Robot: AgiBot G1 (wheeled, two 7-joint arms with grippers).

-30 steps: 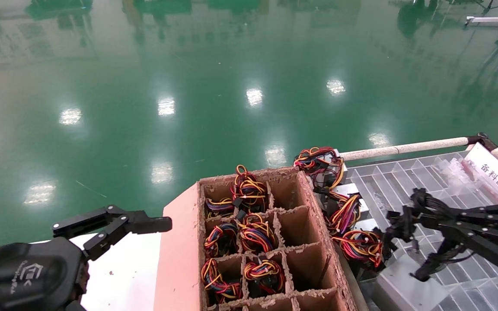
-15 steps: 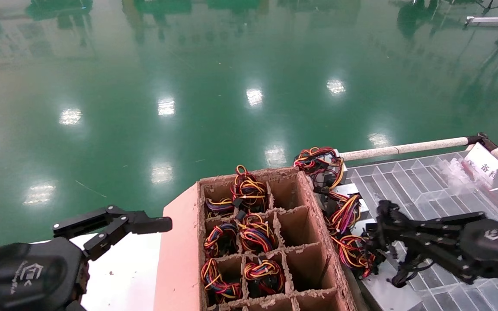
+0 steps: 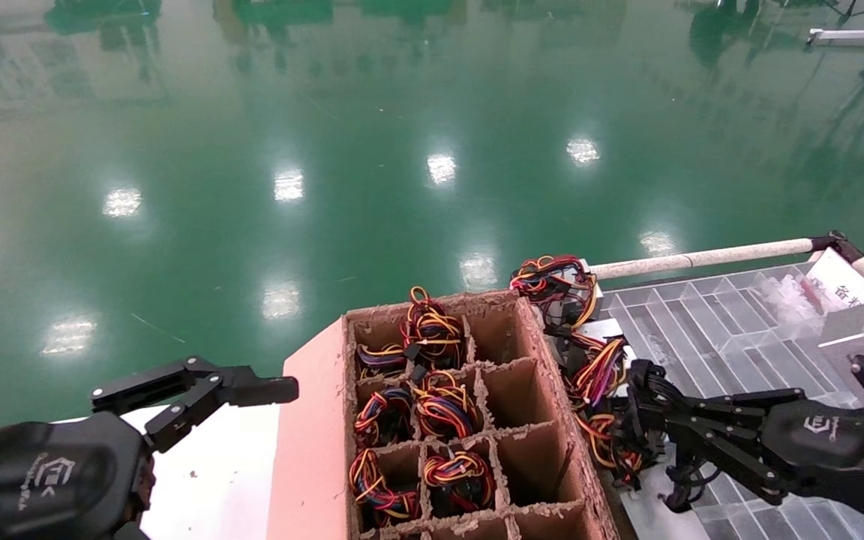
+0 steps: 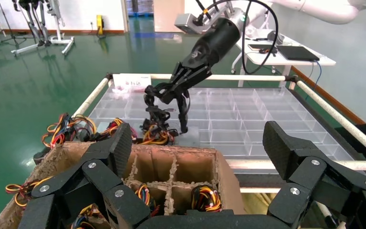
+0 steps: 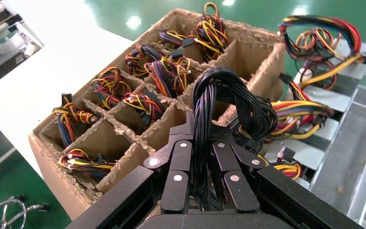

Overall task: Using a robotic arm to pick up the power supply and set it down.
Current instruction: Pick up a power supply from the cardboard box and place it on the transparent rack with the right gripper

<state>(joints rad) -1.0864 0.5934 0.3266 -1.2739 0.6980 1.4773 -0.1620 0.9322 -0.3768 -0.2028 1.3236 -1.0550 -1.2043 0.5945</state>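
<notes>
Black cables (image 5: 219, 109) of the power supply (image 3: 657, 517) are clenched between the fingers (image 5: 181, 167) of the right gripper (image 3: 646, 420), beside the cardboard box (image 3: 552, 390); I think it should move slowly so the hanging grey body does not swing into the coloured wires (image 3: 597, 367). Left gripper (image 3: 199, 390) waits released over the white counter (image 3: 214, 480). Farther lie the clear tray (image 3: 709, 315) and green floor (image 3: 402, 112).

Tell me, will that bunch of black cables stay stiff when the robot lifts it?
Probably not. The black cable bundle loops loosely above the right end effector shut on it, so it likely flexes. The power supply may dangle and swing, since the cables carry it.
</notes>
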